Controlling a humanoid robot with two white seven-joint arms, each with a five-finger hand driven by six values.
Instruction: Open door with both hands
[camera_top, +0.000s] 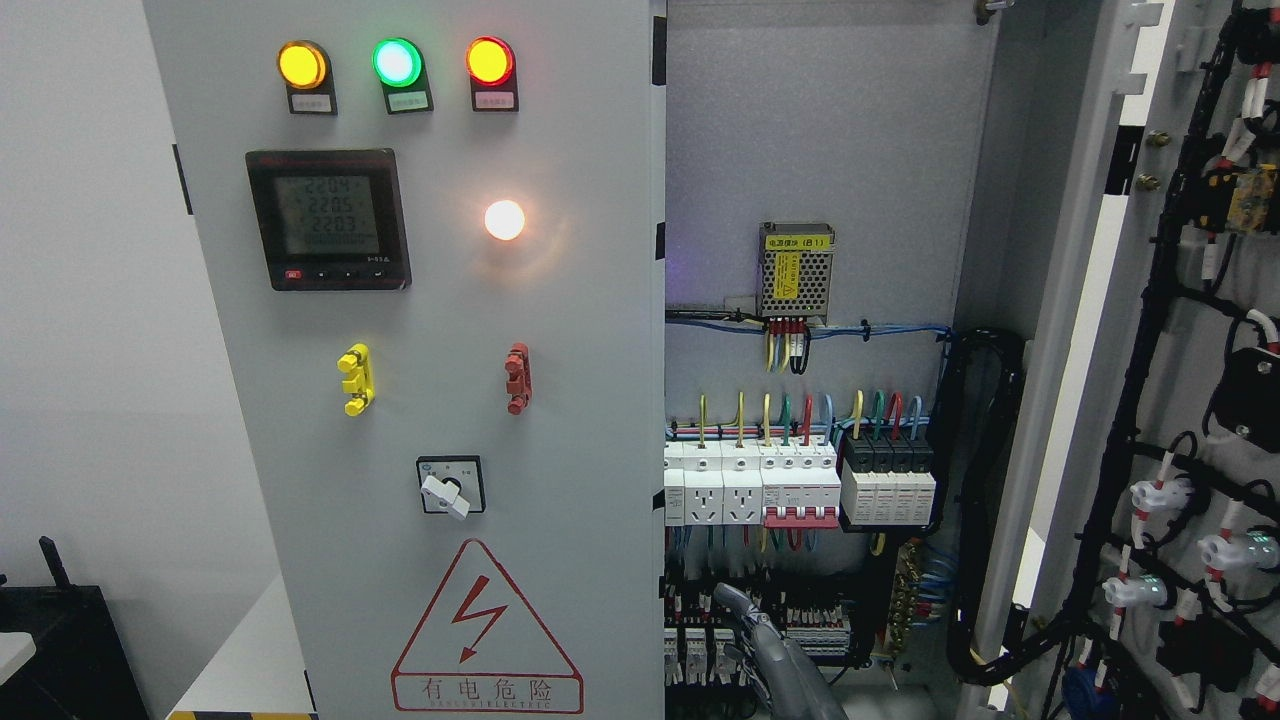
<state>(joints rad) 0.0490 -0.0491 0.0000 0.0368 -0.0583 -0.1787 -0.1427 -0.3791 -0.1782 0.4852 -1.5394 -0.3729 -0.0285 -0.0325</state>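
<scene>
Below the row of breakers (800, 490), I see one grey hand (765, 640); finger state: cannot tell. Right door (1180, 400) is swung wide, wiring exposed; left door (420, 400) is shut, probably next to pull.

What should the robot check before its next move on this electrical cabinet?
1. Right door swung open: ok, wiring on its inner side shows.
2. Left door open: not ok, it is closed, facing the camera.
3. A hand near the left door's edge: ok, one rises at the bottom, fingers pointing up; which arm, cannot tell.
4. Hand gripping the door edge: not ok, not gripping it.
5. Hand clear of the breakers and wiring: cannot tell; it overlaps the lower terminals.
6. Second hand ready: not ok, not visible.
</scene>
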